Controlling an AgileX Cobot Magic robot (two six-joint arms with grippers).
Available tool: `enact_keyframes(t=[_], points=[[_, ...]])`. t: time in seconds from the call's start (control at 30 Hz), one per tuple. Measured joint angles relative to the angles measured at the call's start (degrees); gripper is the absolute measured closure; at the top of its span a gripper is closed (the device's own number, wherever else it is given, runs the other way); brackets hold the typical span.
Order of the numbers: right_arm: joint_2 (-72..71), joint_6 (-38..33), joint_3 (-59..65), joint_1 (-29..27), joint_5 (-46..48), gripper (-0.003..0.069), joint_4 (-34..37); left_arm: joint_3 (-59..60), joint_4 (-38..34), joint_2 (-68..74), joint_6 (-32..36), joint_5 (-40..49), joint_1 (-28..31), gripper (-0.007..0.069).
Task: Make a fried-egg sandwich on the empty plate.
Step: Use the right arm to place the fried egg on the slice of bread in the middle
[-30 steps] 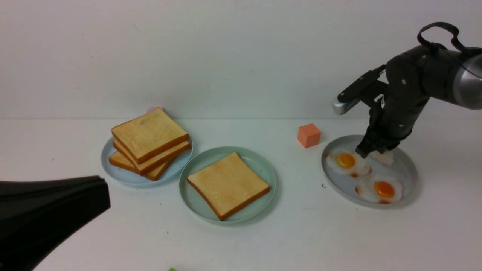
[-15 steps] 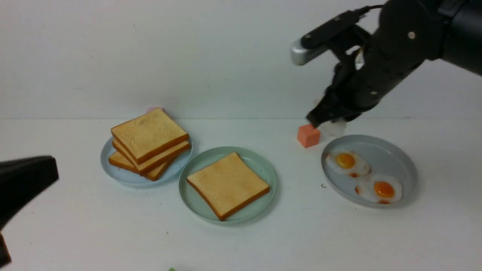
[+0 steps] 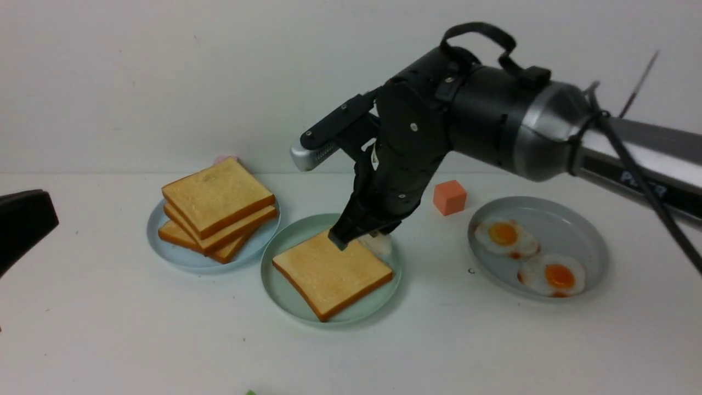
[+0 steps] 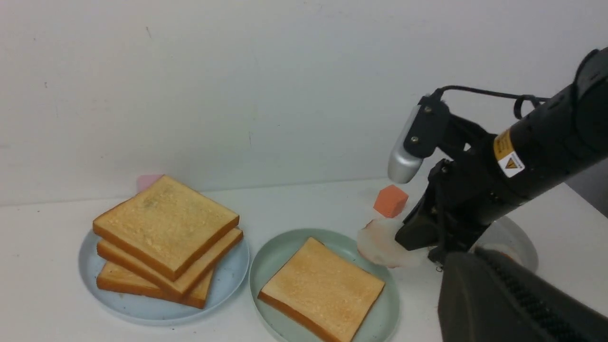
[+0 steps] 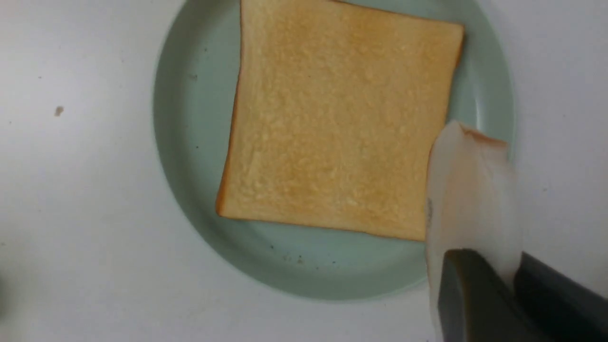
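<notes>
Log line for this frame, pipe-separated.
right end effector: shut on fried egg | position: over mint-green plate, at toast slice edge | egg: not released

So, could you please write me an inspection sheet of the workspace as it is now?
Surface: white table, no spill seen.
Job's things: toast slice flat on mint plate; fried egg hangs above that plate's edge.
Clutter: toast stack on blue plate; two eggs on grey plate; orange cube.
Grippers: right gripper shut on fried egg; left gripper shut, nothing seen held.
Cables: black cable along right arm.
Surroundings: plain wall.
</notes>
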Motion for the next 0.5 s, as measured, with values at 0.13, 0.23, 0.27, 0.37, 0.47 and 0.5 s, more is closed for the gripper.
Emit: enact_keyframes(t=[0.13, 0.23, 0.27, 0.37, 0.47, 0.5], points=[[2.8, 0.0, -1.5, 0.0, -1.0, 0.0588, -1.5, 0.0, 0.0, 0.0, -0.2, -1.2, 0.0, 0.0637], [4.5, 0.0, -2.0, 0.0, -2.5, 0.0588, -3.5, 0.0, 0.0, 0.0, -0.3, -1.4, 0.0, 0.0637], [4.8, 0.0, -2.1, 0.0, -3.0, 0.0588, -3.8, 0.0, 0.0, 0.0, -0.3, -1.4, 0.0, 0.0637], [5.6, 0.0, -2.1, 0.0, -3.8, 0.0588, -4.2, 0.0, -0.4, 0.0, -0.3, -1.5, 0.0, 0.0637], [6.1, 0.1, -2.1, 0.0, -4.8, 0.0588, -4.3, 0.0, -0.7, 0.0, -0.4, -1.5, 0.0, 0.0637], [6.2, 0.2, -2.1, 0.0, -5.0, 0.0588, -4.3, 0.0, -0.7, 0.0, -0.4, -1.5, 0.0, 0.0637]])
